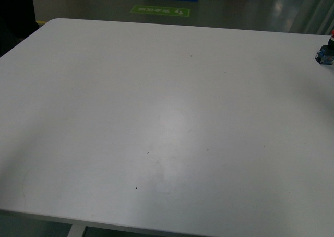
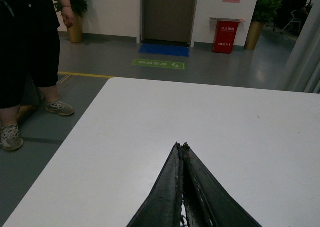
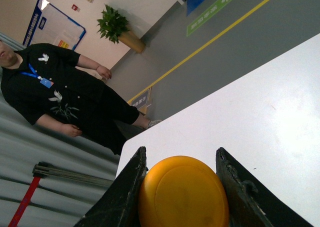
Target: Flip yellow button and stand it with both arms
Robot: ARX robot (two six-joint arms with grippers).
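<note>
My right hand [image 3: 181,154] clamps the yellow button [image 3: 182,194], cap facing my wrist. Left hand [image 2: 182,146] closed, empty, elsewhere.

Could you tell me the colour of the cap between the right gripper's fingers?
Orange-yellow cap, clearest in right wrist view.

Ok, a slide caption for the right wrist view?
Right gripper holds the yellow button by its cap between its fingers, white table behind.
</note>
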